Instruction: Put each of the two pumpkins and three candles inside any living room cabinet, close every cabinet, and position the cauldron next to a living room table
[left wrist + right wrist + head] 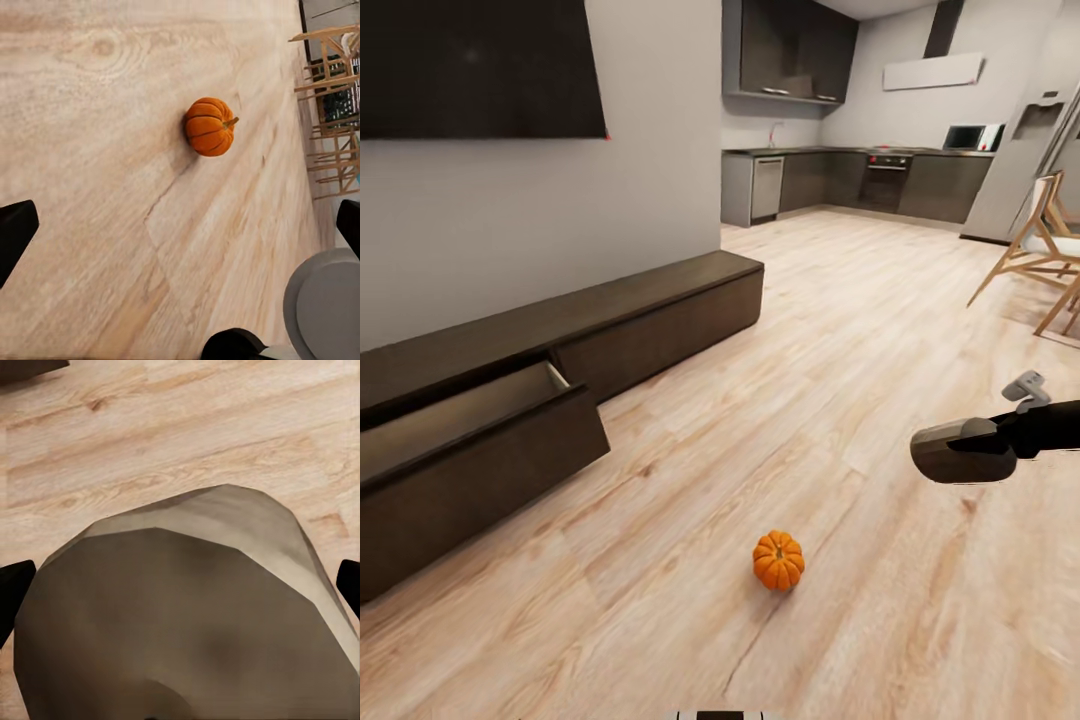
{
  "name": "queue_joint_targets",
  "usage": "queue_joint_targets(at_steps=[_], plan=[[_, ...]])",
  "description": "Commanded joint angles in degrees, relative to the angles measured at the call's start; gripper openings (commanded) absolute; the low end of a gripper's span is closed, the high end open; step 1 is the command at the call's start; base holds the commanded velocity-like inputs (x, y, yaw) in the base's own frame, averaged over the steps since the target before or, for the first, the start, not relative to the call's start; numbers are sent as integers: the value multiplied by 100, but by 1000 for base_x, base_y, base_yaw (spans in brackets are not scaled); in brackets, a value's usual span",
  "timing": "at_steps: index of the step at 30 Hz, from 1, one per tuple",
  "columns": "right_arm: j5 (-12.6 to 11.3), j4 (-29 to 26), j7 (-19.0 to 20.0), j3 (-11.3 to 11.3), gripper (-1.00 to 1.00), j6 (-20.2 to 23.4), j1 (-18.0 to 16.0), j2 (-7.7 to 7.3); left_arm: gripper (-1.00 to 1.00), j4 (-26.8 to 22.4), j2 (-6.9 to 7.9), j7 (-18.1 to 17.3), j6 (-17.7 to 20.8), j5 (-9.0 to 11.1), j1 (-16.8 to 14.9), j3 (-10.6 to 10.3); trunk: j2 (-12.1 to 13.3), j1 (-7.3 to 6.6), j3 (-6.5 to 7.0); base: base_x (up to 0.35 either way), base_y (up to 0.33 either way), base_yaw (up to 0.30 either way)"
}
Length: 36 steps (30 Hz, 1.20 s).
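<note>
One small orange pumpkin [778, 560] sits on the wood floor, in front of the long dark cabinet [660, 310]. The cabinet's left drawer [480, 470] is pulled out, and what shows of its pale inside is bare. My right gripper [988, 442] hovers to the right of the pumpkin, above the floor, shut on a squat grey-brown candle [960, 455]. This candle [187, 615] spans the gap between the right gripper's [180, 600] fingers. My left gripper [180, 240] is open above the floor, apart from the pumpkin [209, 126] ahead of it.
A dark TV [480, 65] hangs on the wall above the cabinet. Wooden chairs [1040, 250] stand at the right, with a kitchen [860, 180] and a fridge [1020, 150] beyond. Wood floor stretches between the cabinet and the chairs. Part of my grey base [326, 307] is near the left gripper.
</note>
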Motion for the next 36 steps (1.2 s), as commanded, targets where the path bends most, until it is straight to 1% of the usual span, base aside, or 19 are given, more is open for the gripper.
queue_joint_targets(at_steps=[1,36], plan=[[-17,-3,8,5,-100,72,-6,-5,100,4,0,-16,-5,-11,-5,10,-2,-1,-9,0,0,276],[-18,1,8,30,-100,78,10,11,100,4,0,-35,-14,-11,-5,10,-2,-1,-132,0,0,276]])
